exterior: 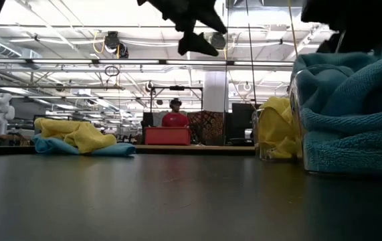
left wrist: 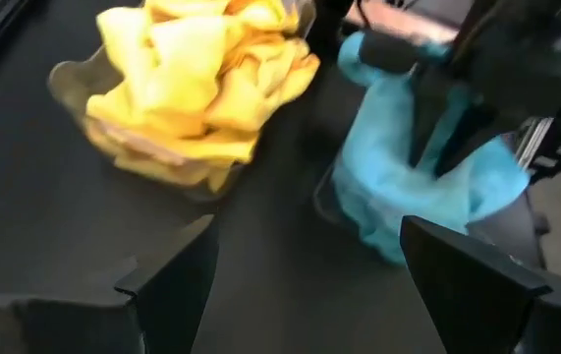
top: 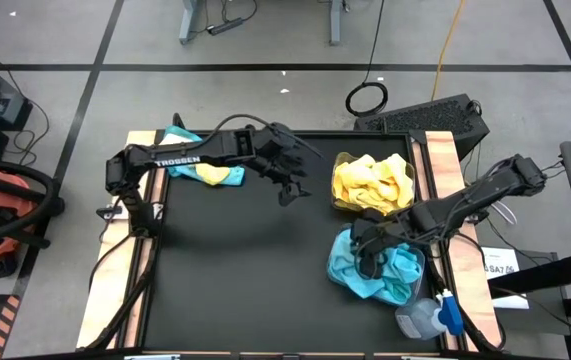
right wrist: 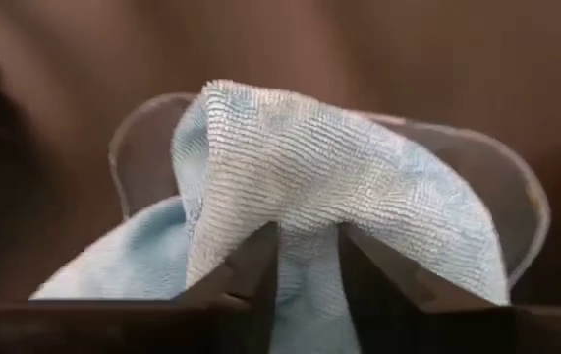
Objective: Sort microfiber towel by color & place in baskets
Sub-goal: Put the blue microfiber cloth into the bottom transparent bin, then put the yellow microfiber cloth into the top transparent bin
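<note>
**A:** Black matting covers the table (top: 235, 270), with a wooden rim at its sides; behind it, in the low view, a big hall with ceiling lights and a person (exterior: 174, 114) in red, far off. Where are the towels?

**B:** Most are sorted. At the right side two clear baskets stand close together. The far basket (top: 338, 203) is heaped with yellow towels (top: 373, 180). The near basket (top: 337, 285) holds teal towels (top: 395, 275), and some of that cloth spills over its left wall.

**A:** Anything unsorted?

**B:** Yes, a small pile (top: 203, 171) at the far left of the table: yellow and teal cloths lying together, partly under the left arm.

**A:** And the right gripper (top: 370, 262)?

**B:** It is down over the near basket, right on the teal heap. In its wrist view a fold of teal towel (right wrist: 329, 187) rises between the two fingers (right wrist: 251, 261), which stand a little apart with the cloth in the gap. I cannot tell whether they pinch it or only lie beside it.

**A:** The left gripper (top: 290, 190)?

**B:** It hangs above the table's far middle, between the pile and the yellow basket, touching nothing. Its jaws are spread wide and hold nothing; its wrist view looks past them at both baskets.

**A:** Anything else on the table?

**B:** A grey bottle (top: 427, 318) with a blue cap lies just near of the teal basket, at the right edge. A big black box like a speaker sits beyond the far right corner.
</note>
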Controlling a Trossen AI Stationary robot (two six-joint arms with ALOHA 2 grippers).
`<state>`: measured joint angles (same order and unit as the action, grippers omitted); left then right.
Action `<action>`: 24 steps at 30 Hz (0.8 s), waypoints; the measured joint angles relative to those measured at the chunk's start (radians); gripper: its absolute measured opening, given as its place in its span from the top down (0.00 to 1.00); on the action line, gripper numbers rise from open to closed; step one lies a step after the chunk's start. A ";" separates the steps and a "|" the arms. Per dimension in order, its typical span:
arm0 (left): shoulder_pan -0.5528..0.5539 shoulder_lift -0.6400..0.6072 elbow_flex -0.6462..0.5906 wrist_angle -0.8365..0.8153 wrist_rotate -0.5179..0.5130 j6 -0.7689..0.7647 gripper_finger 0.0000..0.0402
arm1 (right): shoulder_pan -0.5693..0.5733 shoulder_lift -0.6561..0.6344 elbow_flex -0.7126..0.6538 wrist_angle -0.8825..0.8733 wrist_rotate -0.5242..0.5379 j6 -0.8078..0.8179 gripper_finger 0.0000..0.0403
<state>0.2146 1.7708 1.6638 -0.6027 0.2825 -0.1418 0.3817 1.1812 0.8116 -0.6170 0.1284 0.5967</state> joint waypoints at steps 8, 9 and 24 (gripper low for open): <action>0.071 -0.062 0.000 -0.204 -0.140 0.100 0.19 | 0.000 -0.001 0.133 -0.143 0.005 -0.030 0.55; 0.084 -0.071 0.000 -0.237 -0.162 0.111 0.19 | 0.000 -0.001 0.149 -0.157 0.007 -0.032 0.54; 0.336 -0.094 -0.086 -0.661 -0.368 0.203 0.19 | 0.000 -0.001 0.428 -0.332 0.062 -0.067 0.48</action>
<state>0.5509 1.6767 1.5782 -1.2638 -0.0856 0.0612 0.3817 1.1797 1.2399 -0.9492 0.1909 0.5301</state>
